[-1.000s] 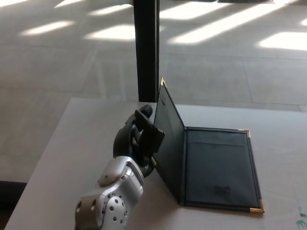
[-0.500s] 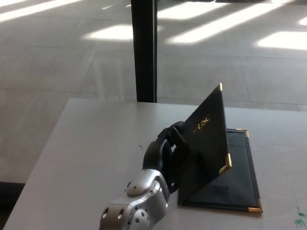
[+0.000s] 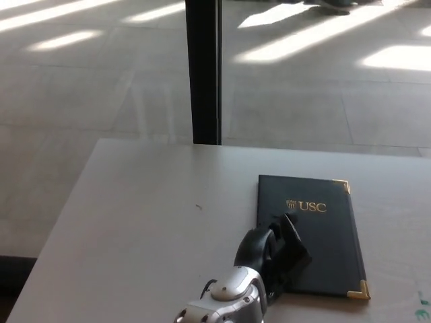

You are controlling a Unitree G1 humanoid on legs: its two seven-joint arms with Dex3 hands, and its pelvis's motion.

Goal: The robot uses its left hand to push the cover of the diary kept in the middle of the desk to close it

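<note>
Mid-bench (image 3: 135, 202), my left hand (image 3: 279, 252) rests on the closed diary (image 3: 323, 229), fingers loosely curled, gripping nothing; cover looks stiff, light, slick — press flat, not pinch.

We see flat closed dark leather diary (image 3: 316, 229) on grey desk (image 3: 135, 222) | black left hand (image 3: 279, 252) on its near-left cover | dark pillar (image 3: 203, 70) behind desk

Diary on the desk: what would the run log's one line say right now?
dark blue gold-cornered diary: closed, flat | left hand: resting on cover | grey desk
</note>
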